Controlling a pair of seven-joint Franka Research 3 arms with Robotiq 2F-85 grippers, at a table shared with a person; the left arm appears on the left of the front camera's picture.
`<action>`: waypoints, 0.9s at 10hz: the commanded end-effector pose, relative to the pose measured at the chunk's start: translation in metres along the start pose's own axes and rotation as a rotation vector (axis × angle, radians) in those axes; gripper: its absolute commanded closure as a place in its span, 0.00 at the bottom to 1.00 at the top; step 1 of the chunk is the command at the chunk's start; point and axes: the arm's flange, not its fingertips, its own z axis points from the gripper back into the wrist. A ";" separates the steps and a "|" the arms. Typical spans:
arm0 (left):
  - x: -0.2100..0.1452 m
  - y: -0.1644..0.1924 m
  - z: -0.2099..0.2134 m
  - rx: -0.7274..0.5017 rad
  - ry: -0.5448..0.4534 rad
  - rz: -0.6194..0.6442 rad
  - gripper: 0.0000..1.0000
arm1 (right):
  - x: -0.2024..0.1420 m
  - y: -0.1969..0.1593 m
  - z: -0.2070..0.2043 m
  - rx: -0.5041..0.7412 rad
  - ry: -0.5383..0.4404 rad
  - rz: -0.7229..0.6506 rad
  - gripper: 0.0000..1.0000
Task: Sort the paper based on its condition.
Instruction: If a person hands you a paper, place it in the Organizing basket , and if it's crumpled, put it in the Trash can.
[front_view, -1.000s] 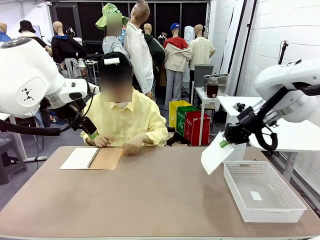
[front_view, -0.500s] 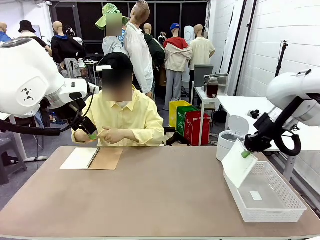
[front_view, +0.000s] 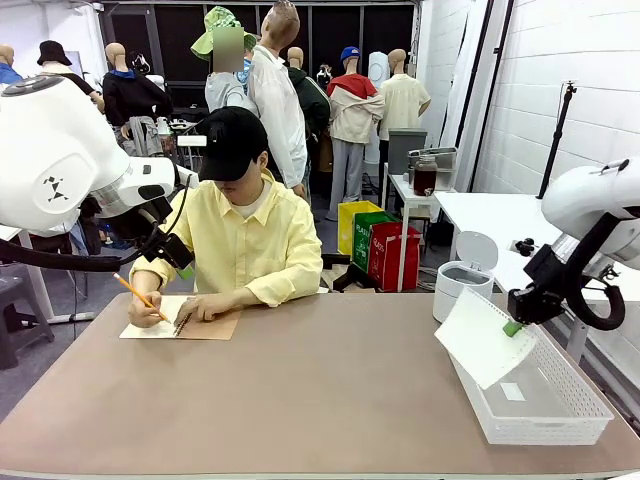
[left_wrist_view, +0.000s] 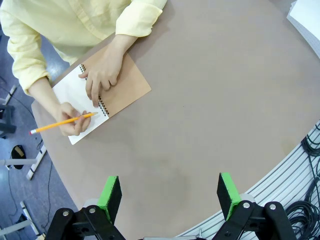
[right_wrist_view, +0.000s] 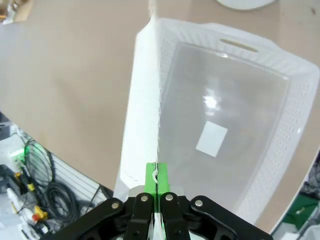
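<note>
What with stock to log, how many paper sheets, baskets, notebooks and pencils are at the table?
Paper sheet: 1
White mesh basket: 1
Spiral notebook: 1
Pencil: 1
Total: 4

At right, the right gripper (front_view: 513, 327) is pinching the paper (front_view: 478, 341) over the white basket (front_view: 550, 426); at middle left, a person (front_view: 245, 240) is writing in a notebook (front_view: 215, 322).

Front view faces across table (front_view: 300, 400); wrist views overhead, both showing it.
</note>
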 end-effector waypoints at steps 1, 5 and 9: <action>-0.001 0.001 -0.001 -0.002 -0.009 0.002 0.00 | -0.019 -0.008 -0.008 -0.055 -0.009 -0.065 1.00; -0.001 0.001 -0.001 -0.002 -0.009 0.002 0.00 | -0.051 -0.018 -0.033 -0.118 0.000 -0.195 1.00; -0.001 0.001 -0.001 -0.002 -0.009 0.002 0.00 | -0.070 -0.027 -0.047 -0.176 0.019 -0.345 1.00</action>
